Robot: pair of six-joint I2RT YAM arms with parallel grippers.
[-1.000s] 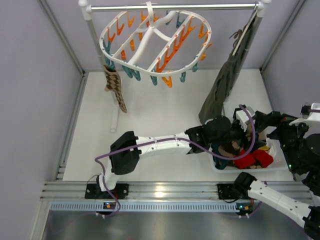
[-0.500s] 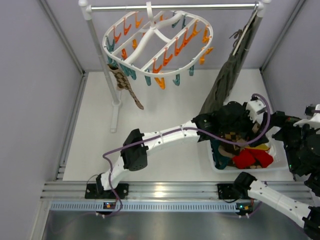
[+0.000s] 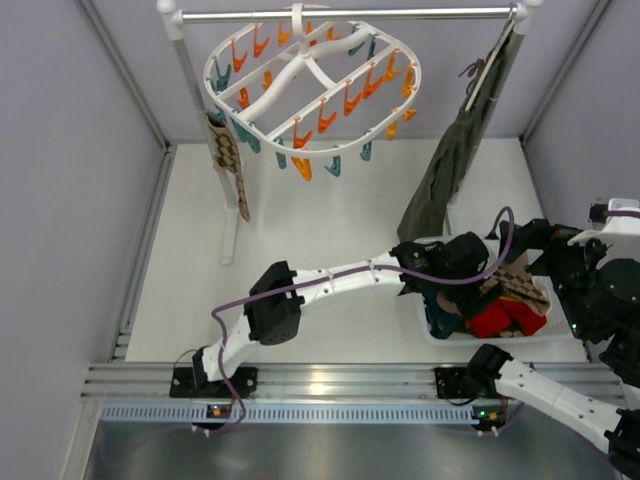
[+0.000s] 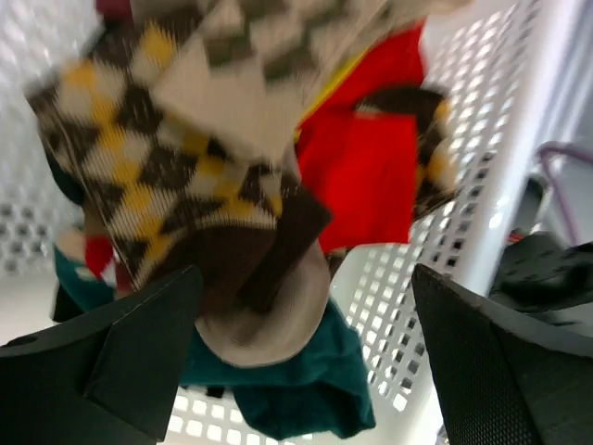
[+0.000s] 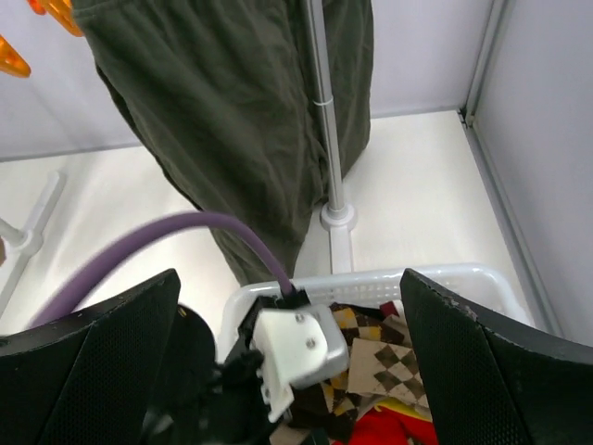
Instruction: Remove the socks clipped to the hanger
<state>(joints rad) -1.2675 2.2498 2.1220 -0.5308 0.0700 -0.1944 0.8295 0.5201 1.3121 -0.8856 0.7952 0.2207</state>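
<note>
Left arm (image 3: pixel 330 282) is stretched right across the bench (image 3: pixel 320 225). Left claw (image 4: pixel 306 306) is held over the basket (image 4: pixel 491 120), fully spread, nothing gripped. Right claw (image 5: pixel 289 297) is raised above it, wide, empty. Socks (image 4: pixel 185 158) are piled in the basket. One argyle sock (image 3: pixel 228 160) is clipped at the hanger (image 3: pixel 303 58), far left.

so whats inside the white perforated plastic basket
Visible: brown and yellow argyle socks lying over a red cloth and a teal cloth in the white perforated basket. The pile covers the basket floor, so anything beneath it cannot be seen.
</note>
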